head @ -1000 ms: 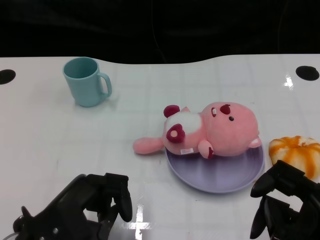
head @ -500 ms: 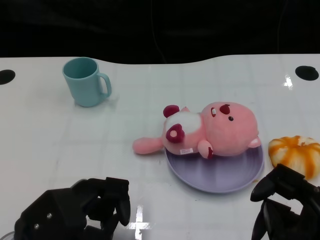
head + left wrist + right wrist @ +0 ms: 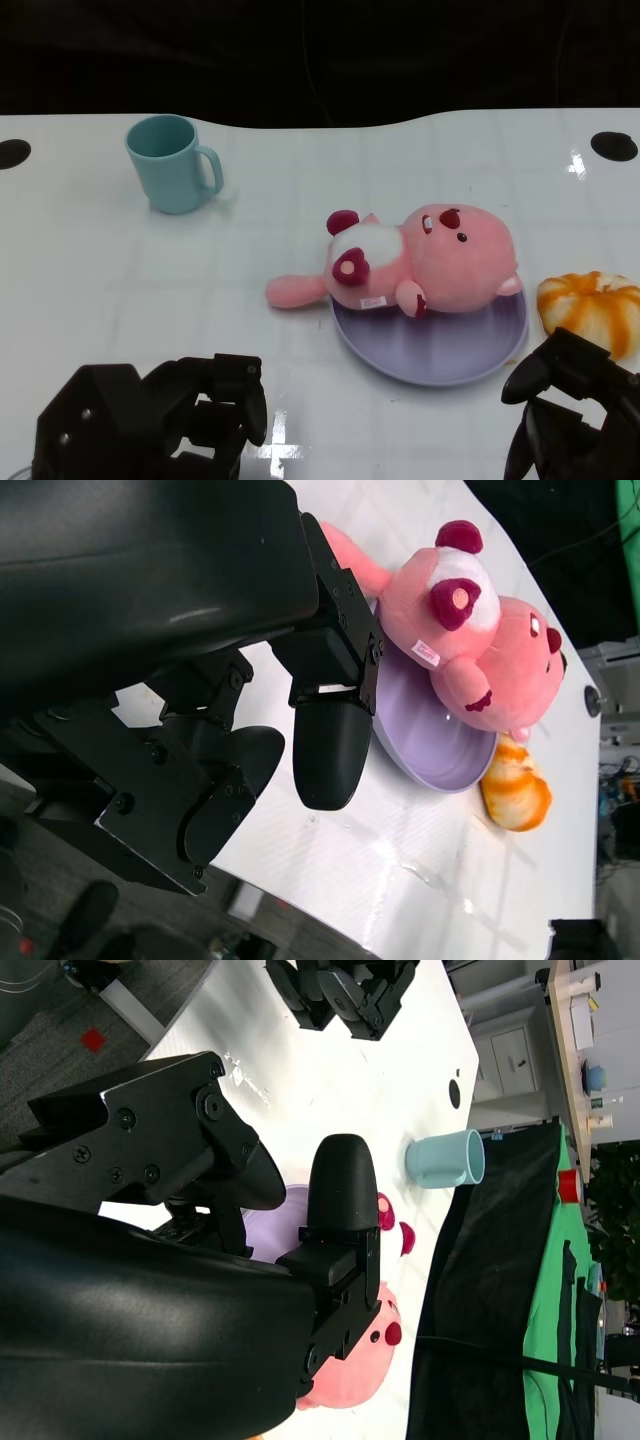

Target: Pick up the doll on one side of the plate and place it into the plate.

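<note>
While the white table (image 3: 120, 290) fills most of the head view, we see the lilac plate (image 3: 430, 355) right of centre with the pink doll (image 3: 415, 262) lying on its back across the plate's upper rim. Its head and body rest over the plate; one limb sticks out over the left edge onto the table.

We judge the placing is essentially done, so the step in hand is to clear away cleanly: we should keep both hands low and away from the plate so nothing nudges the doll off the rim, and only reach back in if that overhanging limb needs tucking.

Our left hand (image 3: 160, 420) sits at the lower left of the frame, fingers curled in loosely and holding nothing; the doll lies well apart, up and to the right of it. Our right hand (image 3: 570, 410) sits at the lower right, empty too with its fingers bent, near the plate's lower right edge.

A teal mug (image 3: 172, 163) stands at upper left, and an orange-and-white pumpkin toy (image 3: 592, 307) lies just beside the plate at right.
</note>
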